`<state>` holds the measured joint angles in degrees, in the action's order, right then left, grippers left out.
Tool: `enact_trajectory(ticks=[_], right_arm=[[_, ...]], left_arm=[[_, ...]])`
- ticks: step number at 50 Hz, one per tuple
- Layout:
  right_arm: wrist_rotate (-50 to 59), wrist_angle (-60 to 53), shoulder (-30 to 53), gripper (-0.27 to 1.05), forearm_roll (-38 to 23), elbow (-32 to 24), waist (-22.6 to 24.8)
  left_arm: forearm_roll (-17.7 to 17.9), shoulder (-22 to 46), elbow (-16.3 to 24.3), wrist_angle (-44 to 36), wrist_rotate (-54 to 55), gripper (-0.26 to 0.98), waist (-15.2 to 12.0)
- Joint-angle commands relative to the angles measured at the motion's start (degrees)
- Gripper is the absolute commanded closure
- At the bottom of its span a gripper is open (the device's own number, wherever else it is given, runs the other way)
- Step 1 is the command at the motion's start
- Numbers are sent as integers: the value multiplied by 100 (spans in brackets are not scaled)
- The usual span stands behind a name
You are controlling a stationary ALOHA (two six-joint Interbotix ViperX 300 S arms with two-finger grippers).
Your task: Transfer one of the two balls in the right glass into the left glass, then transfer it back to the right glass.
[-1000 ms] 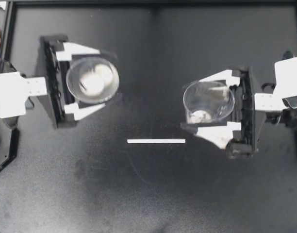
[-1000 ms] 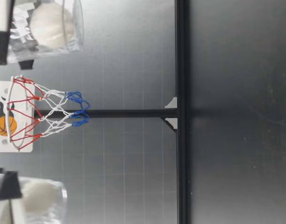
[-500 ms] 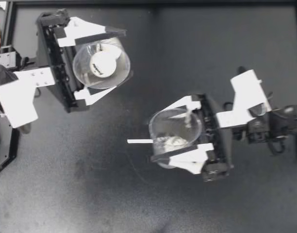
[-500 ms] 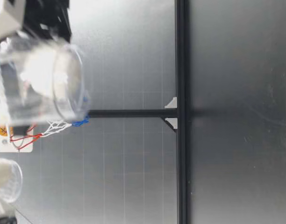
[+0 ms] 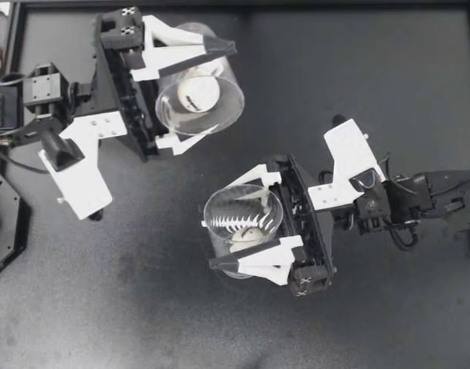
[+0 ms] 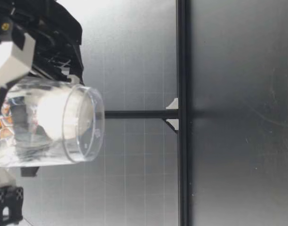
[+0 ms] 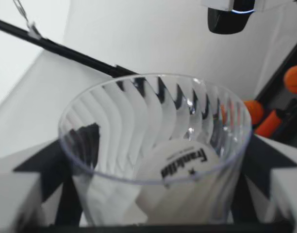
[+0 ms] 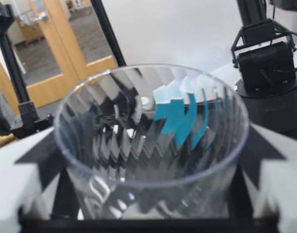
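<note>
1. Two clear glasses are held in the robot's grip, the left glass (image 5: 229,77) and the right glass (image 5: 207,219), one per arm.
2. The left gripper (image 5: 212,94) sits over the table, a little left of the middle. Its fingers (image 5: 173,48) are clamped on the left glass from two sides, and a ball (image 5: 198,92) lies inside.
3. In the left wrist view, that ball (image 7: 180,187), which carries dark print, rests low in the left glass (image 7: 90,145).
4. The right gripper (image 5: 221,224) is out over the middle of the table. Its fingers (image 5: 258,257) squeeze the right glass between them, and a second ball (image 5: 246,234) lies at the bottom.
5. Both glasses are tipped with their mouths leaning toward each other. They are near one another but apart.
6. In the right wrist view, the right glass (image 8: 153,194) fills the gap between the fingers, and I cannot make out its ball there.
7. From table height, a held glass (image 6: 21,141) with a white ball (image 6: 64,117) low in it hangs well above the table (image 6: 238,141). I cannot tell which arm holds it.
</note>
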<state>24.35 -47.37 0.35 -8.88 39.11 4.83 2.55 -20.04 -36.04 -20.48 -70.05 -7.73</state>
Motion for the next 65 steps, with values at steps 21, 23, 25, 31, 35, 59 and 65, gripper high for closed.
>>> enact_trajectory(ticks=[21,23,25,31,35,59,65], right_arm=[[114,79,18,7,0,-176,-193],[114,105,26,7,0,-185,-211],[114,141,35,7,0,-185,-229],[114,229,35,7,0,-202,-264],[114,246,35,7,0,-202,-290],[114,369,18,7,0,-246,-299],[114,396,35,7,0,-246,-334]], left_arm=[[-26,185,149,-545,-976,-6,53],[-26,193,149,-554,-1046,-6,70],[-18,193,149,-554,-1099,-6,88],[-26,211,123,-554,-1310,-6,141],[-62,237,105,-554,-1441,-6,167],[-53,281,-26,-729,-1661,-6,202],[-62,281,-44,-747,-1705,-6,202]])
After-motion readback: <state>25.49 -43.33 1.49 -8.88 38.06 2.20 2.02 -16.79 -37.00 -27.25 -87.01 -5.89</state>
